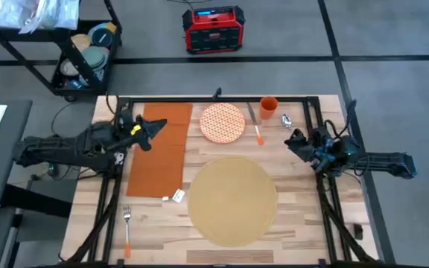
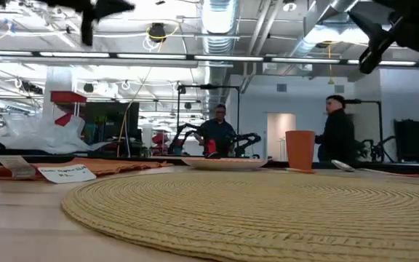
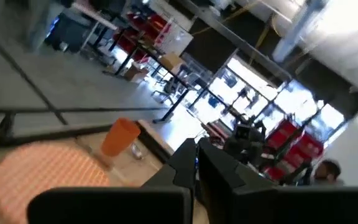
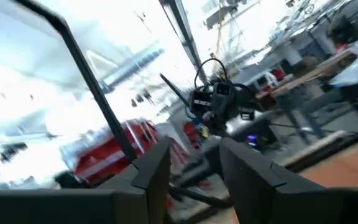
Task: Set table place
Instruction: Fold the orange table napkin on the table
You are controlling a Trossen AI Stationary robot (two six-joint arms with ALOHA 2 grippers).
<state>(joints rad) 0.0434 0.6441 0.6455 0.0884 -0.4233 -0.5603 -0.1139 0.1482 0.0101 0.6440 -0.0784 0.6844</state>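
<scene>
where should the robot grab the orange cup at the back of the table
Judging from above, take the orange cup across its side wall, coming level from the right, where the right hand is nearer. It stands upright, mouth open. The knife lies to its left and the spoon to its right.

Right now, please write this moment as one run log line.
left gripper: shut, above napkin | right gripper: open, beside spoon | placemat: bare | plate: not placed

The high view looks straight down on the whole counter. The low view sits at the counter's surface, close in front of the placemat, facing the room. Both share the orange cup. The wrist views tilt upward, seemingly roomward.
</scene>
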